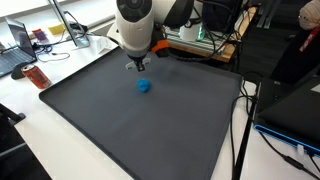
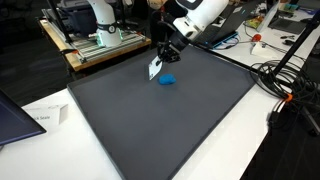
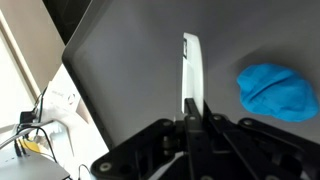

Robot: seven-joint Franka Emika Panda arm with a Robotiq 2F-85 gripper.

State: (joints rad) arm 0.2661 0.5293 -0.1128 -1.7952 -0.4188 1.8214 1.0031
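Observation:
My gripper [image 3: 193, 105] is shut on a flat white piece [image 3: 190, 65], which sticks out straight past the fingertips. A crumpled blue object [image 3: 277, 92] lies on the dark grey mat [image 3: 120, 70] just beside the piece, not touching it. In both exterior views the gripper [image 1: 137, 64] [image 2: 160, 58] hangs low over the far part of the mat [image 1: 130, 130] [image 2: 170, 130]. The white piece [image 2: 155, 69] points down toward the mat, and the blue object [image 1: 143, 86] [image 2: 167, 79] sits close by.
The mat covers most of a white table [image 1: 60, 150]. A laptop [image 1: 18, 45] and a red item [image 1: 37, 77] lie beyond one mat edge. Cables [image 2: 285, 80] run along another side. A paper sheet [image 2: 45, 117] lies beside a dark laptop [image 2: 12, 120]. Equipment racks [image 2: 95, 40] stand behind.

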